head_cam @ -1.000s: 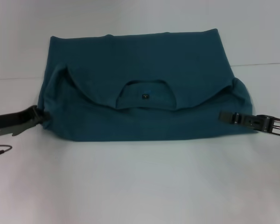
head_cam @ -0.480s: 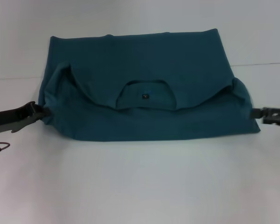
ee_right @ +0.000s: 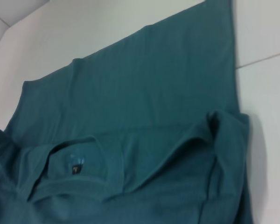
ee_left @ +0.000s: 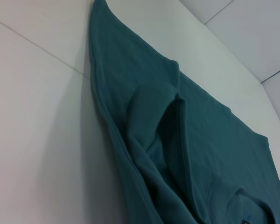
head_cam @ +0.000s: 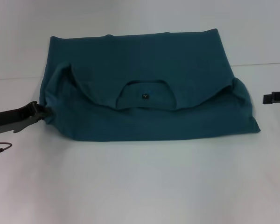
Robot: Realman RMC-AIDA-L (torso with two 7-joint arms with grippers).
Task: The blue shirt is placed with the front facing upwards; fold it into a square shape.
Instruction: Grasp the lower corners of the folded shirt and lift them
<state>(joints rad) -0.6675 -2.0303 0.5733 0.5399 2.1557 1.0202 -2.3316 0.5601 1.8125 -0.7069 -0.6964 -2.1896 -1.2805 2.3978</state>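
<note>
Dark teal-blue cotton shirt (head_cam: 144,93) lies folded, collar up, on white worktop (head_cam: 140,186). Left gripper (head_cam: 45,112) fingers pinch its left edge. Right gripper (head_cam: 270,98) apart; finger state indiscernible.

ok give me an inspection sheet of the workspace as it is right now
surface: white table, a seam line running across it behind the shirt
job's things: blue shirt folded into a wide band, collar with a dark label facing up
clutter: nothing seen
grippers: left tool at the shirt's left edge, touching the cloth; right tool off the shirt, near the right border
cables: thin dark wire under the left arm
surroundings: nothing seen
</note>
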